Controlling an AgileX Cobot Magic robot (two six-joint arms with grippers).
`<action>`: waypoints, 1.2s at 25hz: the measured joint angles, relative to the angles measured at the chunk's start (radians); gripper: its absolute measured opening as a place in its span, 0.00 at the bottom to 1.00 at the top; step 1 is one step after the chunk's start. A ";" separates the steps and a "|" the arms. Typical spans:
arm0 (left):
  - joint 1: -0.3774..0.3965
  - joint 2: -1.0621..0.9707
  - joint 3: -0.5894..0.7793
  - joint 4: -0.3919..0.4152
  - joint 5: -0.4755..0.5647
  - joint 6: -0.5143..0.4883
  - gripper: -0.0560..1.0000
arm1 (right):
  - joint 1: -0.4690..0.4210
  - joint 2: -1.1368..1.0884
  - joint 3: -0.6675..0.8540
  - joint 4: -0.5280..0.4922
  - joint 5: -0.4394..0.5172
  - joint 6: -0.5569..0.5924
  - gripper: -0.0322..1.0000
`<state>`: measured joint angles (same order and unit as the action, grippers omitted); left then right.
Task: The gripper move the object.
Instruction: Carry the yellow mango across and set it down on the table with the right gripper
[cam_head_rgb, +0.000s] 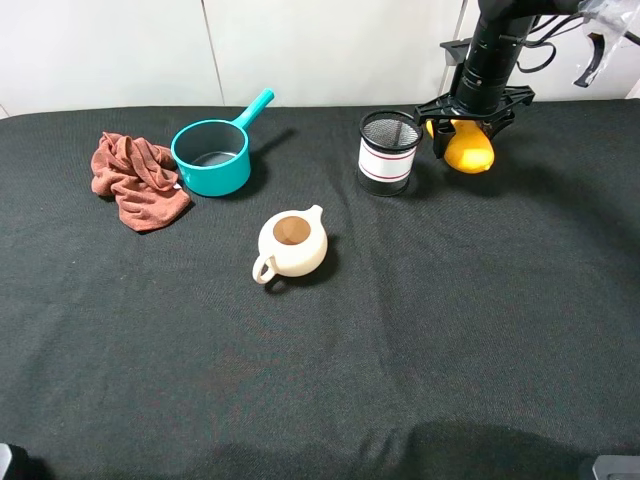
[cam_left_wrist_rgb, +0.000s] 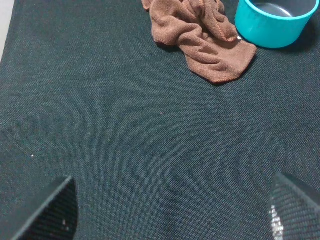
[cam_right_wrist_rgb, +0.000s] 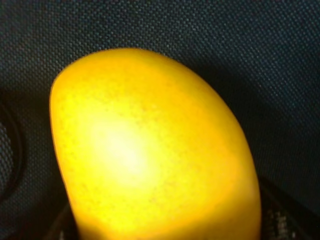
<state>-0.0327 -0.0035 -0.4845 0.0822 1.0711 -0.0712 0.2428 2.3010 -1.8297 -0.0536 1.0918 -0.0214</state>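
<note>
Black cloth (cam_head_rgb: 400, 350): right fingers (cam_head_rgb: 438, 138) pinch mango (cam_head_rgb: 469, 150), apparently airborne; left fingers (cam_left_wrist_rgb: 50, 215) spread.

The mango (cam_head_rgb: 470, 152) is yellow-orange (paler where the light falls on it). The teapot (cam_head_rgb: 292, 245) is cream with a brown inside, the pan (cam_head_rgb: 212, 160) teal, the cloth (cam_head_rgb: 135, 178) rust-brown. The black mesh cup (cam_head_rgb: 388, 152) has a white band with red lines. The surface (cam_head_rgb: 400, 350) is black.
</note>
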 joint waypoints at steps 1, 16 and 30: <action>0.000 0.000 0.000 0.000 0.000 0.000 0.77 | 0.000 0.000 0.000 0.000 -0.001 0.000 0.49; 0.000 0.000 0.000 0.000 0.000 0.000 0.77 | 0.000 0.005 0.000 0.000 -0.012 -0.001 0.49; 0.000 0.000 0.000 0.000 0.000 0.000 0.77 | 0.000 0.005 0.000 0.000 -0.015 -0.001 0.49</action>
<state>-0.0327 -0.0035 -0.4845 0.0822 1.0711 -0.0712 0.2428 2.3064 -1.8297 -0.0536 1.0773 -0.0223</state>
